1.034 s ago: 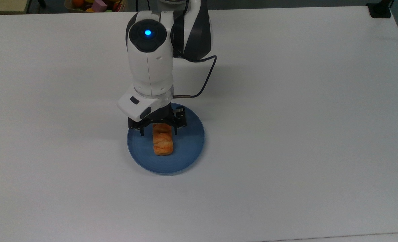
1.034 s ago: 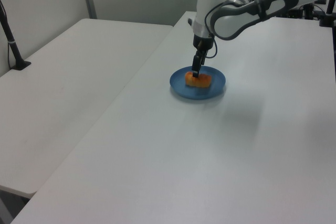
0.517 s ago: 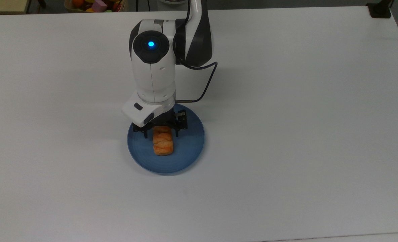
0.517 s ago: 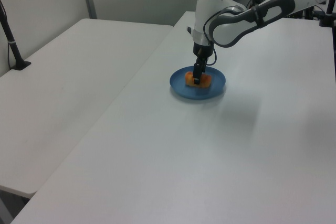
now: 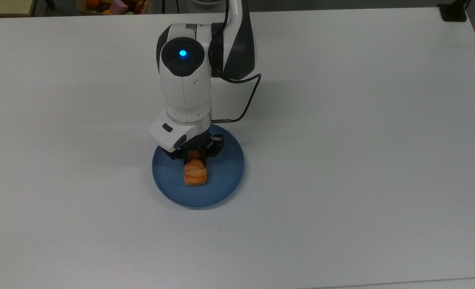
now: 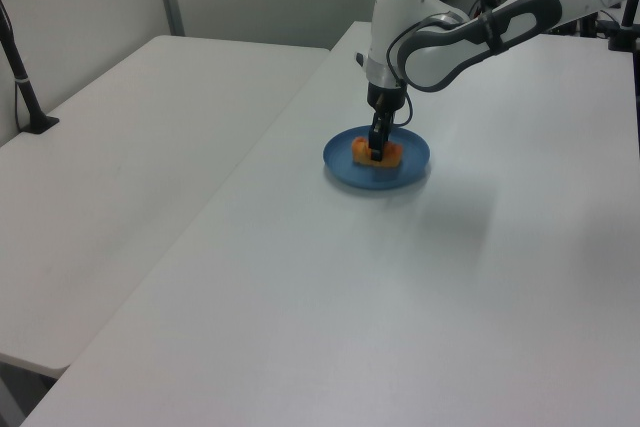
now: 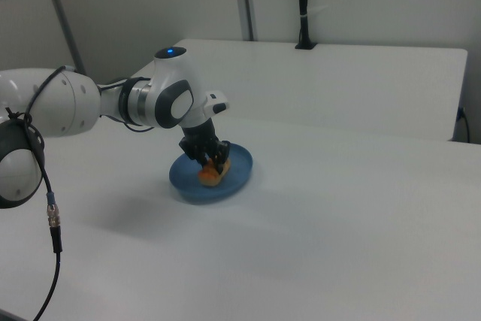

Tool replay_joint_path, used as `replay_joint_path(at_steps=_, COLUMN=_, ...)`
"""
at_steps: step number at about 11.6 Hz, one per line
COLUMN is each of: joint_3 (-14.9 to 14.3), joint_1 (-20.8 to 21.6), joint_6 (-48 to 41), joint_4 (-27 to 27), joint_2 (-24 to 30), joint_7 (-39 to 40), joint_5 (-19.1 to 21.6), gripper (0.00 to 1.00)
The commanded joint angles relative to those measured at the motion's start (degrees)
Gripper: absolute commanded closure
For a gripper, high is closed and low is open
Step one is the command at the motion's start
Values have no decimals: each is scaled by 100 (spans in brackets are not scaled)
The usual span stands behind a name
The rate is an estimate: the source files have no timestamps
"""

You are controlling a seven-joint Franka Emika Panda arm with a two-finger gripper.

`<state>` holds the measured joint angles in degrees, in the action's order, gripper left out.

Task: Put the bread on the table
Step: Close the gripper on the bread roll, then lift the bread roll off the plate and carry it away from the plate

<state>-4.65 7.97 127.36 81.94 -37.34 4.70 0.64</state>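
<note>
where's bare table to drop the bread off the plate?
Bare table all around the blue plate: widest to the top view's right and left, and below the plate toward the near edge. Crowded only above the plate, where the arm and cable stand.

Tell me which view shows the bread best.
The top view: the bread shows its ridged end on the blue plate, just below the tool. In the left view a finger crosses it; in the right view only a small orange patch shows.
</note>
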Motion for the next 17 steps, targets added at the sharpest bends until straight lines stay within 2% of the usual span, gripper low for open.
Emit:
replay_joint_path(at_steps=1, joint_3=-36, joint_1=64, joint_6=-44, joint_4=41, joint_2=121, joint_7=-57, joint_5=6, gripper=67)
replay_joint_path(at_steps=3, joint_3=-36, joint_1=64, joint_6=-272, joint_4=32, joint_2=384, joint_7=-57, joint_5=15, gripper=69)
replay_joint_path(at_steps=5, joint_3=-36, joint_1=3, joint_6=-676, joint_4=32, joint_2=875, joint_7=-57, joint_5=33, gripper=69)
replay_joint_path(at_steps=8, joint_3=-88, joint_1=-313, joint_6=-1335, joint_4=93, joint_2=1648, joint_7=13, joint_5=85, gripper=68)
replay_joint_path(at_steps=11, joint_3=-97, joint_1=-812, joint_6=-1460, joint_4=672, joint_2=2492, joint_7=565, joint_5=103, gripper=68)
replay_joint_path(at_steps=12, joint_3=-97, joint_1=-936, joint_6=-1521, joint_4=752, joint_2=2608, joint_7=724, joint_5=103, gripper=68)
replay_joint_path(at_steps=13, joint_3=-106, joint_1=-1059, joint_6=-1652, joint_4=753, joint_2=2661, joint_7=917, joint_5=103, gripper=68)
replay_joint_path(at_steps=17, joint_3=-106, joint_1=-2227, joint_6=-1899, joint_4=770, joint_2=2670, joint_7=2497, joint_5=112, gripper=67)
